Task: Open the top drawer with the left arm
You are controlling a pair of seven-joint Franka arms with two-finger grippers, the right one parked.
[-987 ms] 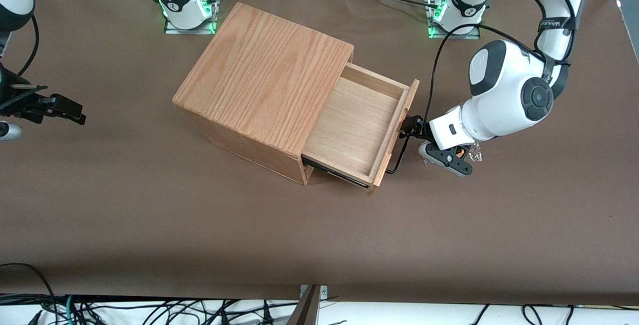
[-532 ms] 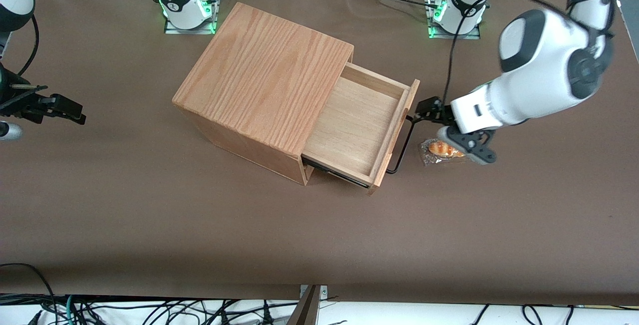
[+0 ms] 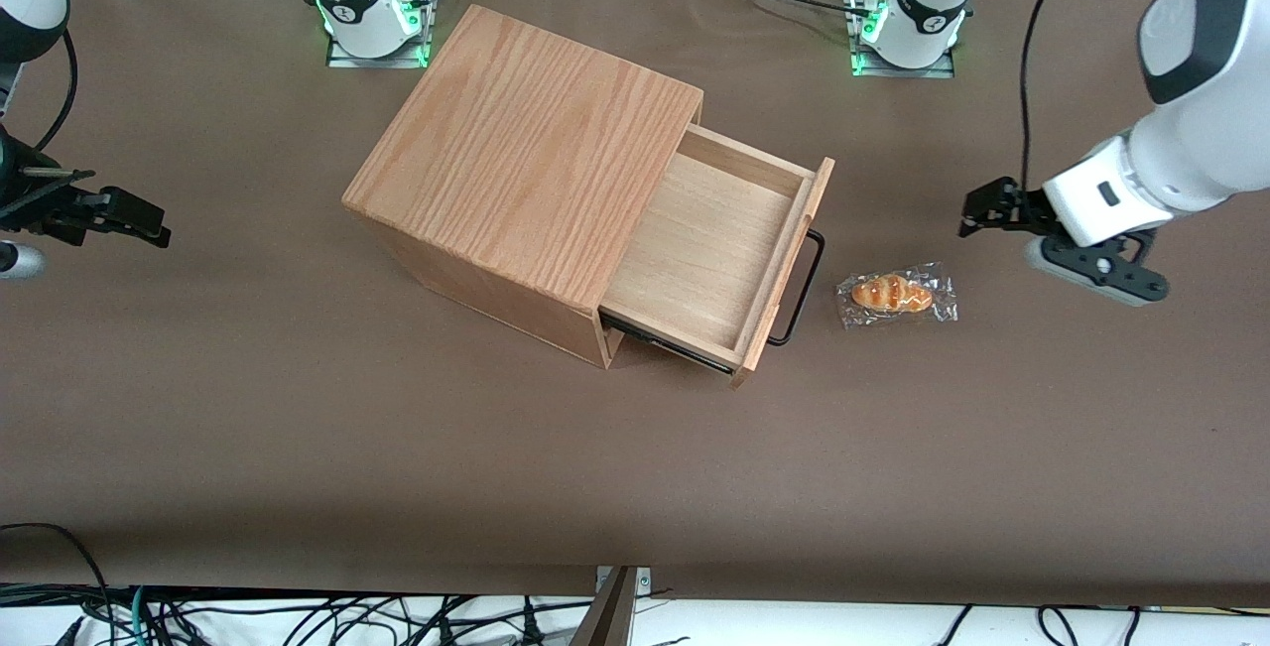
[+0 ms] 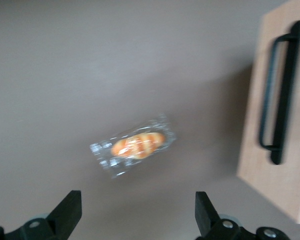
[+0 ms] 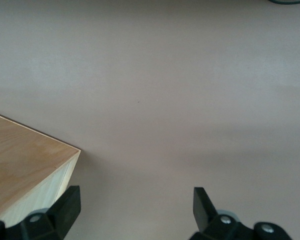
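Note:
The top drawer (image 3: 709, 249) stands pulled out of the oak-grain cabinet (image 3: 526, 150), its pale inside bare. Its black wire handle (image 3: 802, 291) sticks out from the drawer front and also shows in the left wrist view (image 4: 277, 95). The left arm (image 3: 1181, 140) is raised above the table. Its gripper (image 3: 982, 209) is open and empty, well apart from the handle; its fingers (image 4: 70, 210) stand wide apart.
A wrapped bread roll (image 3: 896, 295) lies on the brown table (image 3: 397, 448) between the drawer front and the gripper; it also shows in the left wrist view (image 4: 135, 146). A lower drawer edge (image 3: 665, 346) shows under the top drawer.
The left gripper has drawn away from the drawer, rising higher above the table. The bread roll it covered is now in plain view. The drawer has not moved.

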